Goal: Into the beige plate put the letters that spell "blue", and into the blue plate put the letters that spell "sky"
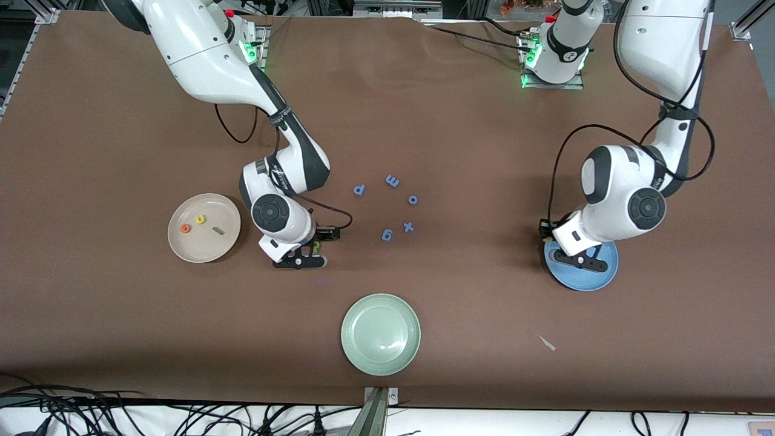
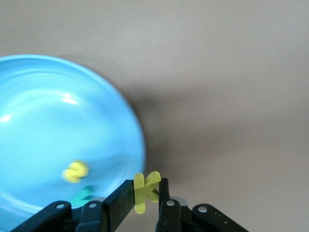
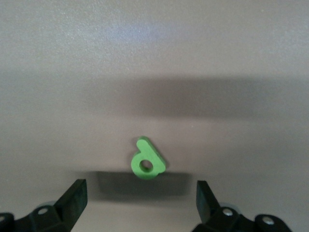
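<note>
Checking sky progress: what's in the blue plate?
In the blue plate the left wrist view shows the yellow s and, half hidden by the left gripper, the teal y. That gripper pinches the yellow k at the rim.

We note a glossy, smooth medium-blue round plate [image 2: 58,125], a matt brown tabletop [image 1: 484,339], and matt foam-like letters: yellow k [image 2: 145,191], green b [image 3: 147,159].
</note>
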### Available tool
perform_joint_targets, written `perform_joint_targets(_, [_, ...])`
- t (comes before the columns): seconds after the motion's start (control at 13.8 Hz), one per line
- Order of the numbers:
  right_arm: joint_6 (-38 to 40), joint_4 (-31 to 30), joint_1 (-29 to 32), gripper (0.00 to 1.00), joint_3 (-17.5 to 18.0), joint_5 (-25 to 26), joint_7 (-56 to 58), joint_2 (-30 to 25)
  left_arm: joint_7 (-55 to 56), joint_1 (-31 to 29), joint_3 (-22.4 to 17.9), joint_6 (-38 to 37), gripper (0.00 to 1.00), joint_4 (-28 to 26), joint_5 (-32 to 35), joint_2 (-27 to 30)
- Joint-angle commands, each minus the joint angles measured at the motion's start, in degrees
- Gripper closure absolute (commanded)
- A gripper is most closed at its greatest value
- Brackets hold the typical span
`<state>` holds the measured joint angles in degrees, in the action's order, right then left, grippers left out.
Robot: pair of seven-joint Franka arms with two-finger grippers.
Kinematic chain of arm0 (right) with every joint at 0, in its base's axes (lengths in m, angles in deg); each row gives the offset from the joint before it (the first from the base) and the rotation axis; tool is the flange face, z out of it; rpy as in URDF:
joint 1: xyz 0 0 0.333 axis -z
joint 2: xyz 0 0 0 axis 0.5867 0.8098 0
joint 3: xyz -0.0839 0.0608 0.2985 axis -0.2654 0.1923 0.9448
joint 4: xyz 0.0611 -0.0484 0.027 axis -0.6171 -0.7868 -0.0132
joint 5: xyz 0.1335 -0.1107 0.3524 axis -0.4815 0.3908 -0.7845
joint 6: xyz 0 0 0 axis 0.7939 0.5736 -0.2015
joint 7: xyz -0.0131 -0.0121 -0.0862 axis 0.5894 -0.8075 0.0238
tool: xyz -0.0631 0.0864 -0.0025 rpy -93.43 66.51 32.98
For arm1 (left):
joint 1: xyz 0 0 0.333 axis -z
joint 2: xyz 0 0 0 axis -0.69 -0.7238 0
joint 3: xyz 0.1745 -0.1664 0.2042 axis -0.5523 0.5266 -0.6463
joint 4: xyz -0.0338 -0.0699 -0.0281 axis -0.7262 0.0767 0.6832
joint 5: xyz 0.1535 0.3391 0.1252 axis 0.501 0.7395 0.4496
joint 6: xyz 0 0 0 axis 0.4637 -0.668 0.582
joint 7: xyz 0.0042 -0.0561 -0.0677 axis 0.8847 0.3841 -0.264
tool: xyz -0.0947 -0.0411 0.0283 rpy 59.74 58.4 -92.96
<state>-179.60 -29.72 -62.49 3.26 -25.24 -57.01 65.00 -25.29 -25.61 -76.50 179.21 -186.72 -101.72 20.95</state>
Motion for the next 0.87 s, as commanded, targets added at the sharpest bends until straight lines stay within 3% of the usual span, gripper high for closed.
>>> perform_joint_targets(0.0, [0.2,2.2,0.4,0.02,0.0,-0.3,1.2,1.2,-4.4,-0.1,-1.5,0.6,0.95,-1.5,3.8,1.5])
perform_joint_targets(0.07, [0.2,2.2,0.4,0.1,0.1,-0.3,1.2,1.2,-4.9,-0.3,-1.8,1.0,0.89,-1.5,3.8,1.5])
perform_joint_targets(0.14, [0.2,2.2,0.4,0.17,0.1,-0.5,1.0,1.2,-4.8,-0.4,-1.9,1.0,0.63,-1.4,3.8,1.4])
perform_joint_targets(0.22, [0.2,2.2,0.5,0.34,0.1,-0.5,1.1,1.2,-4.0,-0.4,-1.9,1.1,0.17,-1.4,3.7,1.4])
perform_joint_targets(0.29, [0.2,2.2,0.5,0.55,0.0,-0.7,0.5,1.2,-3.1,-0.4,-1.9,1.1,0.0,-1.5,3.5,1.5])
perform_joint_targets(0.43, [0.2,2.1,0.5,0.57,0.1,-0.9,-0.3,1.2,-2.0,-0.4,-1.9,1.0,0.0,-2.2,3.8,1.8])
perform_joint_targets(0.58, [0.2,2.1,0.5,0.67,0.1,-1.0,-0.3,1.2,-1.8,-0.4,-1.9,1.1,0.0,-5.4,3.8,3.0])
perform_joint_targets(0.79, [0.2,2.1,0.5,0.78,0.1,-1.0,-0.5,1.2,-1.9,-1.8,-1.4,1.1,0.0,-10.2,3.7,10.7])
